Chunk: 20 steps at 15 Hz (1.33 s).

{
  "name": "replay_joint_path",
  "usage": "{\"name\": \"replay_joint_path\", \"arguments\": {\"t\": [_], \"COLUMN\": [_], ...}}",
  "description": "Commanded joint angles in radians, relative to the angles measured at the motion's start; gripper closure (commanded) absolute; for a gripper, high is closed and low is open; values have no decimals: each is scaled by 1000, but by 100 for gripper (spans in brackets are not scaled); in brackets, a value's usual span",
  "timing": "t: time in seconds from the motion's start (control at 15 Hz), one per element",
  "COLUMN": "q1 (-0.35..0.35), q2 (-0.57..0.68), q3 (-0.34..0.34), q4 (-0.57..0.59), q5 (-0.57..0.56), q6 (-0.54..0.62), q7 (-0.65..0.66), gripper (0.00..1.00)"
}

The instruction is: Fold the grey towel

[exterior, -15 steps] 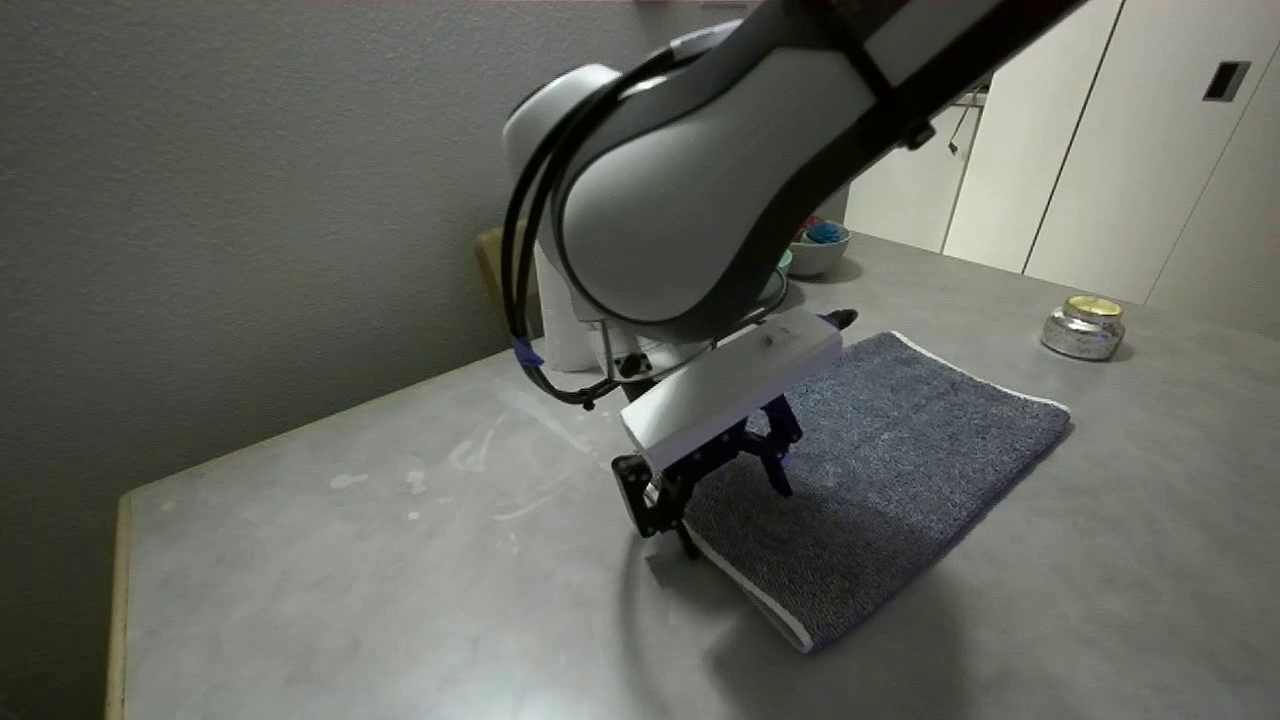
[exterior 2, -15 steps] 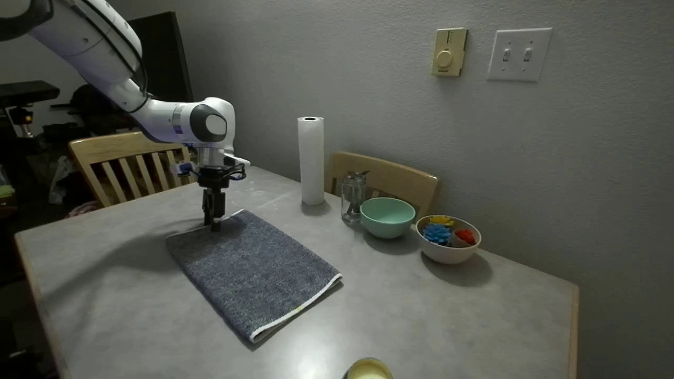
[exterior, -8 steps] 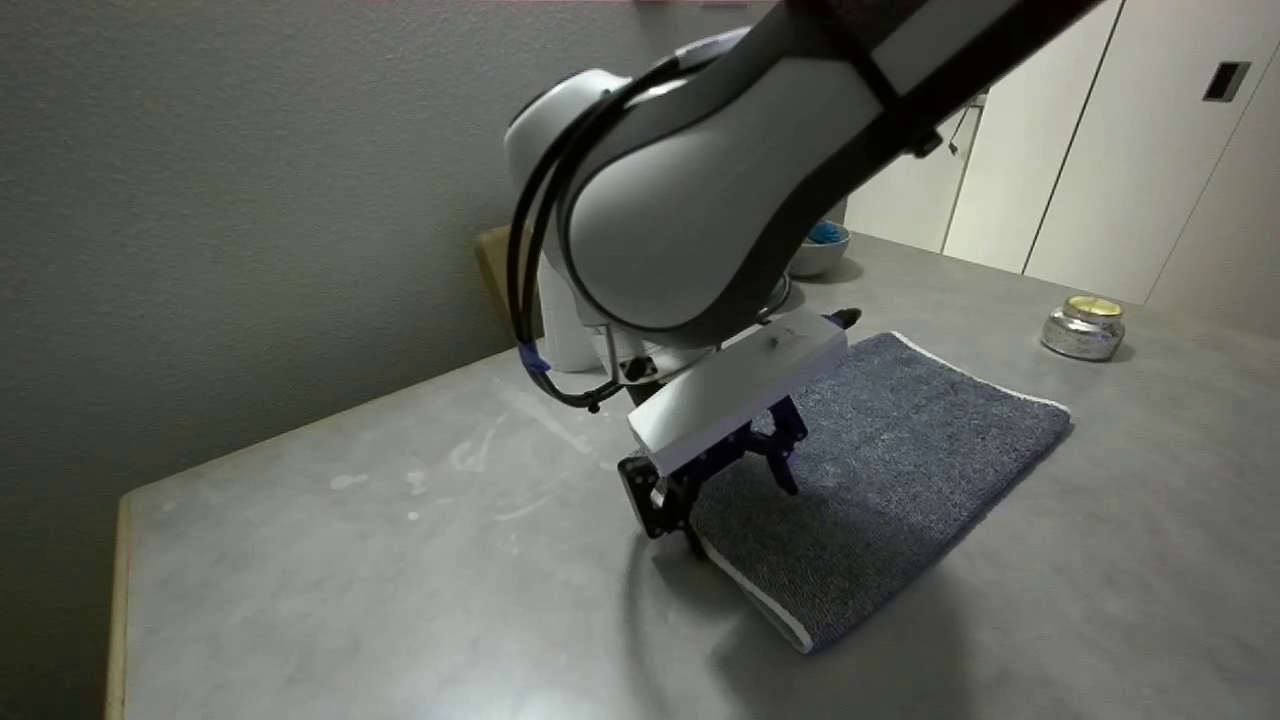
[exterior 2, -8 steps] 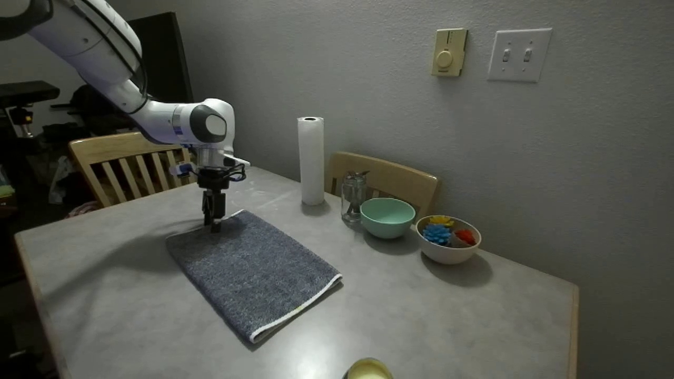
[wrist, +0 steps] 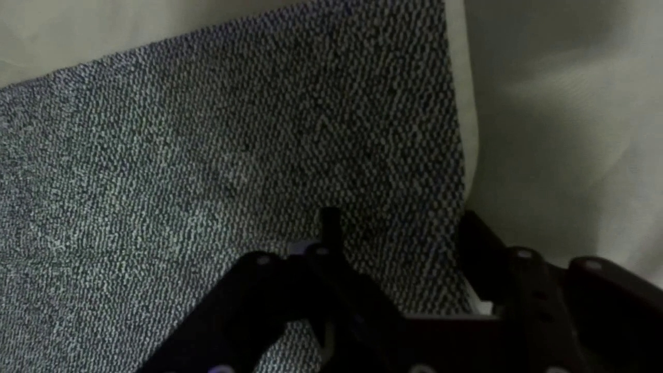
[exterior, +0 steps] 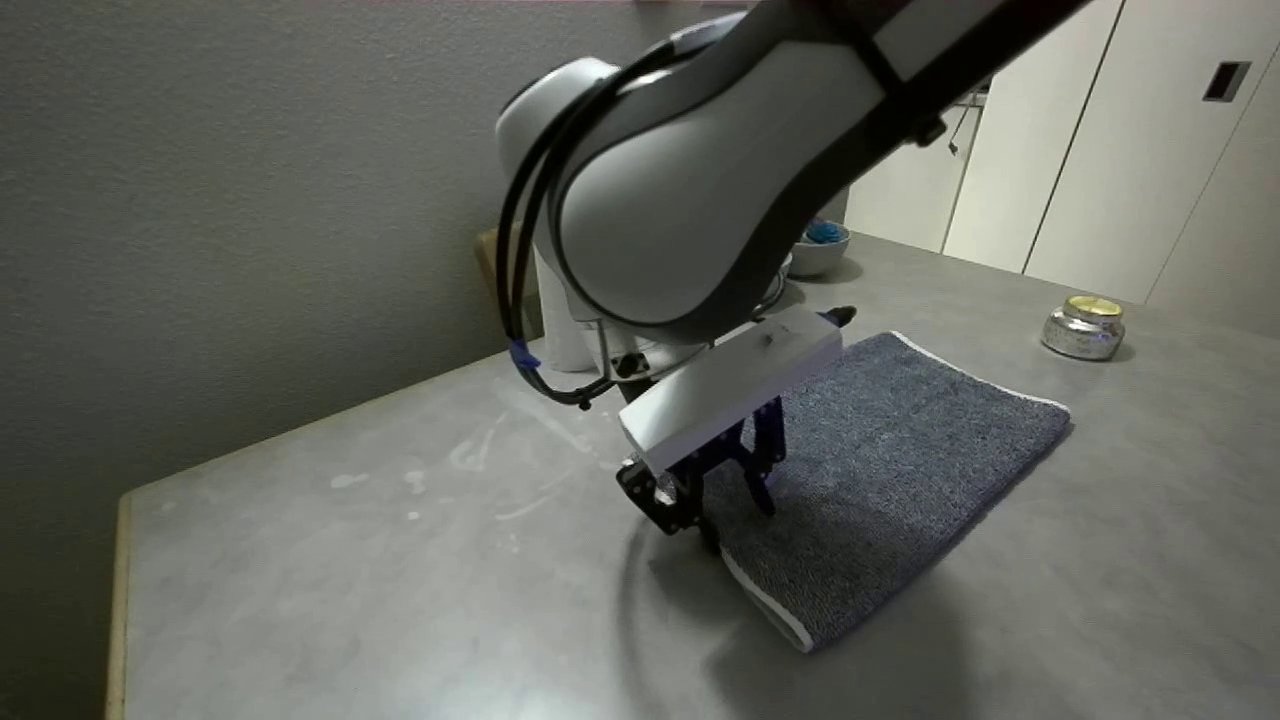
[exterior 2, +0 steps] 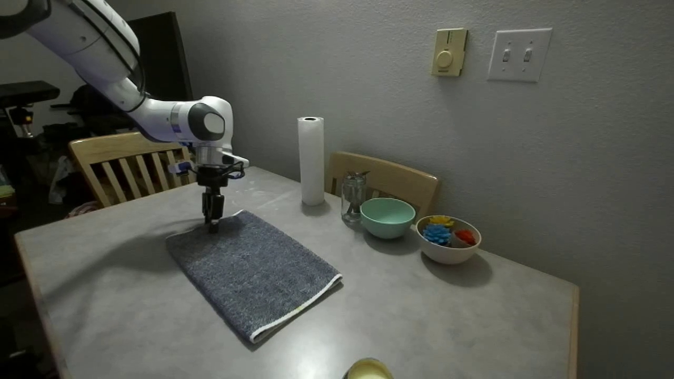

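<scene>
The grey towel point(exterior: 900, 450) lies folded in layers on the table, with its pale edging along two ends; it also shows in an exterior view point(exterior 2: 263, 279). My gripper point(exterior: 738, 528) points down at the towel's end nearest the bare tabletop, and is seen edge-on in an exterior view point(exterior 2: 212, 229). In the wrist view the gripper point(wrist: 398, 216) has its fingers apart, one over the towel point(wrist: 207, 155) and one at its pale edge. The edge bends inward at that outer finger. The towel's underside is hidden.
A paper-towel roll point(exterior 2: 311, 163), a glass jar point(exterior 2: 353, 197), a green bowl point(exterior 2: 387, 218) and a white bowl point(exterior 2: 447, 253) with colored items stand near the wall. A silver candle jar point(exterior: 1083, 330) stands beyond the towel. Wooden chairs point(exterior 2: 131, 158) stand at the table.
My gripper's fingers have moved closer together but remain apart. The towel's pale edge is pushed slightly inward at the outer finger. The arm has shifted only slightly.
</scene>
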Motion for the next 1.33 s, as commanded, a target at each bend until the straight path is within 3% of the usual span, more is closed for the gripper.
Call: {"name": "replay_joint_path", "arguments": {"t": [0.0, 0.2, 0.33, 0.73, 1.27], "q1": [-2, -10, -27, -59, -113], "q2": [-13, -10, -6, -65, -240], "q3": [-6, 6, 31, 93, 156], "q4": [-35, -28, -20, -40, -100], "q5": [-9, -8, 0, 24, 48], "q6": [18, 20, 56, 115, 15], "q7": [-6, -49, -146, -442, -710], "gripper": [75, 95, 100, 98, 98]}}
